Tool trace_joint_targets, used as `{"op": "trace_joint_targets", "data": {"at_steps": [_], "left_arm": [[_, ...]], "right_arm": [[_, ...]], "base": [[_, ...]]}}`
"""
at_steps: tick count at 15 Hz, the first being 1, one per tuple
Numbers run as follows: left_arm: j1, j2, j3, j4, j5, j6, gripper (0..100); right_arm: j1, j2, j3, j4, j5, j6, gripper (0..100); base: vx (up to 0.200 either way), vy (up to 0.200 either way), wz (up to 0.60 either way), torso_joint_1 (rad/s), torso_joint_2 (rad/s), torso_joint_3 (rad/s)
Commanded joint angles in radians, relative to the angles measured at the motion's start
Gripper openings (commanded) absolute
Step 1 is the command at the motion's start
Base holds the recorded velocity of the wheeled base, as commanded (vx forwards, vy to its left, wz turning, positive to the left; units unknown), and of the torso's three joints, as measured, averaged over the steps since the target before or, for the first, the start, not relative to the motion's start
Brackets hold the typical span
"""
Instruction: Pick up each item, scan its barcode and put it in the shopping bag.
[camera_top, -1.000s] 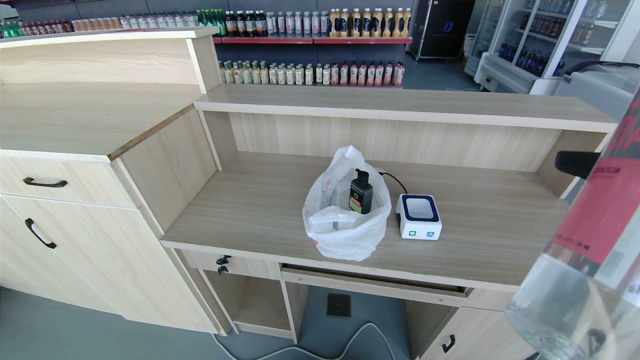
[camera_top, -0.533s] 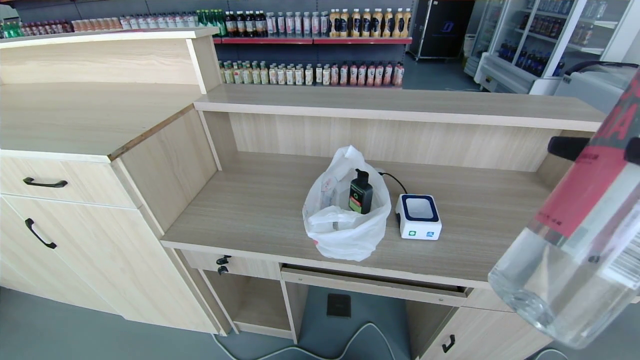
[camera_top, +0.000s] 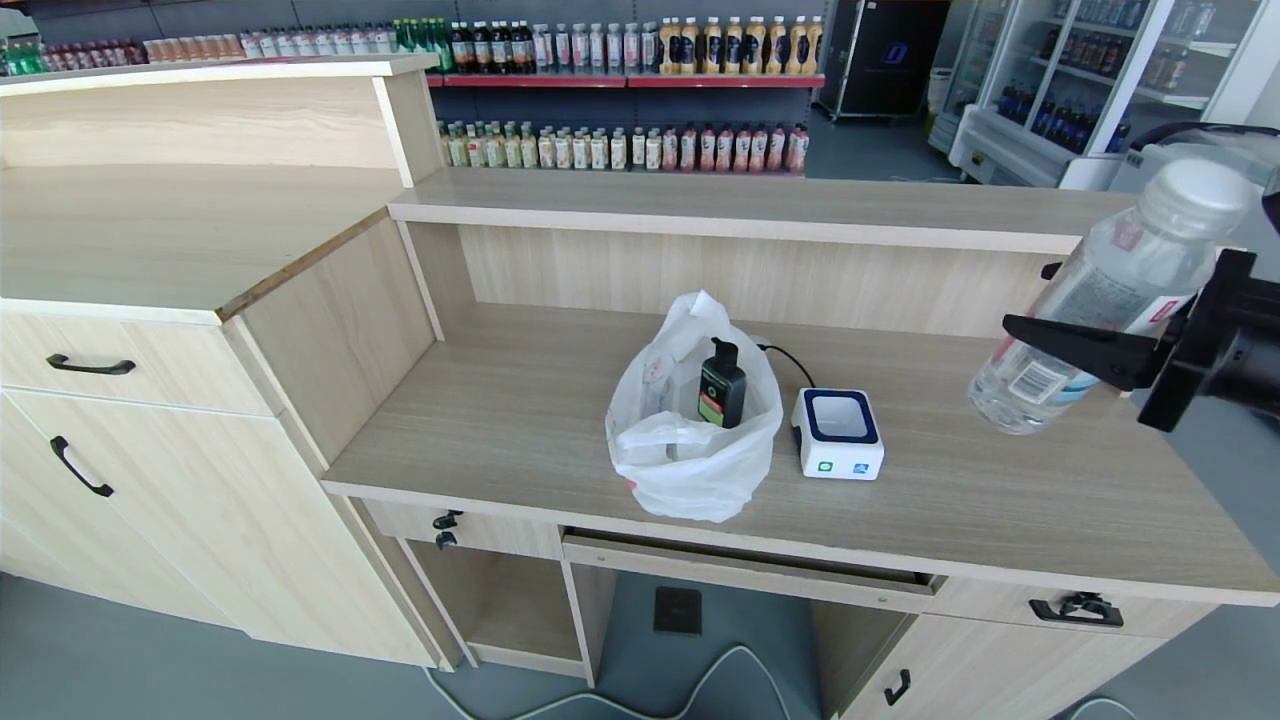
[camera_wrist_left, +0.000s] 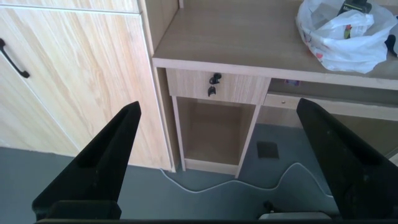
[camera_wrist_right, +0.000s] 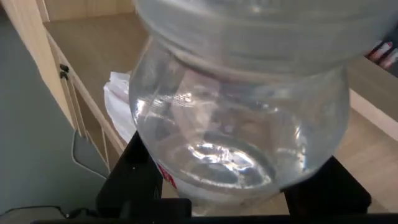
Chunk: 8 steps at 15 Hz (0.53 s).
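I find right tool (camera_top: 1045, 305) clamped on water bottle (camera_top: 1105, 285), apparently unscanned; left tool (camera_wrist_left: 219, 106) wide, empty; pump bottle (camera_top: 722, 385) in shopping bag (camera_top: 690, 465)

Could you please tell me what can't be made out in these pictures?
- Inside the shopping bag, head view: white folds hide whatever lies beside the dark pump bottle.
- Label of the water bottle, head view: print too small; right wrist view: the bottle's cap and shoulder largely hide it.
- The right hand, head view: far finger behind the water bottle; arm cut by the edge.
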<state>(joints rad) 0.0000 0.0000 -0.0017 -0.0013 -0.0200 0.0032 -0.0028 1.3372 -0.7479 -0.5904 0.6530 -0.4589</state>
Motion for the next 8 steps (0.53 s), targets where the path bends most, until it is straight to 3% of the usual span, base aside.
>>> {"op": "trace_joint_targets", "data": {"at_steps": [1,3,8], "left_arm": [[0.0,0.002,0.0,0.0,0.0,0.0,100],[0.0,0.002,0.0,0.0,-0.001,0.0,100],[0.0,0.0,0.0,0.0,0.0,0.0,100]], "right_arm": [[-0.209,0.117,0.082,-0.063,-0.001,-0.204,0],[-0.281,0.131,0.076,-0.085,-0.001,-0.29,0],[-0.35,0.18,0.076,-0.154,0.002,-0.379,0]], "base": [[0.0,0.0,0.0,0.0,0.0,0.0],[0.0,0.0,0.0,0.0,0.0,0.0],[0.0,0.0,0.0,0.0,0.0,0.0]]}}
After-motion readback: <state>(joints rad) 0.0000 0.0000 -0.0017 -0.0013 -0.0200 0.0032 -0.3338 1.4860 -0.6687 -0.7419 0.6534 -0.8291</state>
